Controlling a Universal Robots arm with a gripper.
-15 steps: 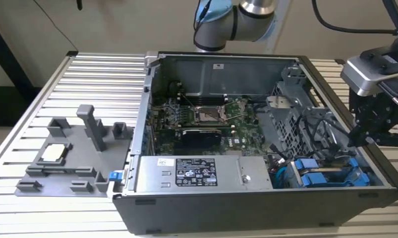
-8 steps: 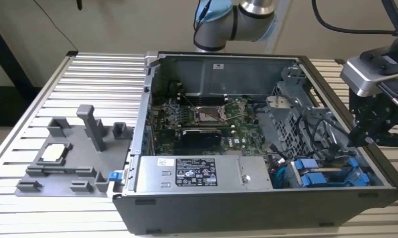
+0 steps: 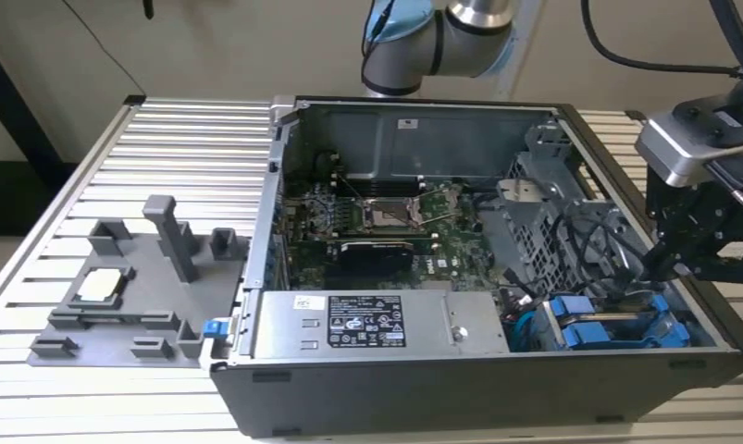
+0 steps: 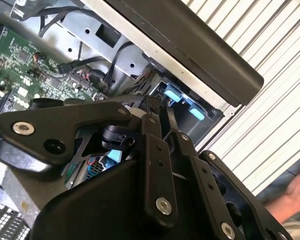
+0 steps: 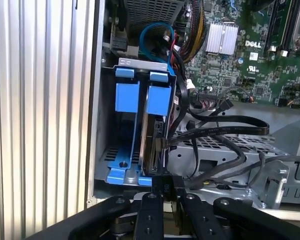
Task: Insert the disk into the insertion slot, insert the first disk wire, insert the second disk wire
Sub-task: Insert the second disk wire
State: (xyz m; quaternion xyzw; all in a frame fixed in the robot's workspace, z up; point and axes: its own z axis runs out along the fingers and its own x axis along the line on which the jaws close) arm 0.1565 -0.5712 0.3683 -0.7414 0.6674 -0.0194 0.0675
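The disk (image 5: 154, 145) stands on edge in its blue carrier (image 5: 158, 97), seated in the insertion slot (image 5: 121, 150) of the grey drive cage (image 3: 606, 326). One black disk wire (image 5: 210, 131) is plugged into the disk's rear edge. My gripper (image 5: 167, 184) is just below that plug, at the disk's end, with its fingers (image 5: 154, 196) drawn close on a second black wire plug. In the exterior view the gripper (image 3: 659, 270) reaches into the case above the blue carriers. In the second wrist view the fingers (image 4: 151, 125) converge toward the blue tabs (image 4: 173, 93).
Black cables (image 5: 230, 162) loop over the perforated cage beside the disk. The motherboard (image 3: 377, 222) and the grey power-supply box (image 3: 371, 324) fill the case. A grey fixture (image 3: 137, 287) stands on the slatted table (image 3: 124, 398) at the exterior view's left. A person's hand (image 4: 290, 202) lies outside the case.
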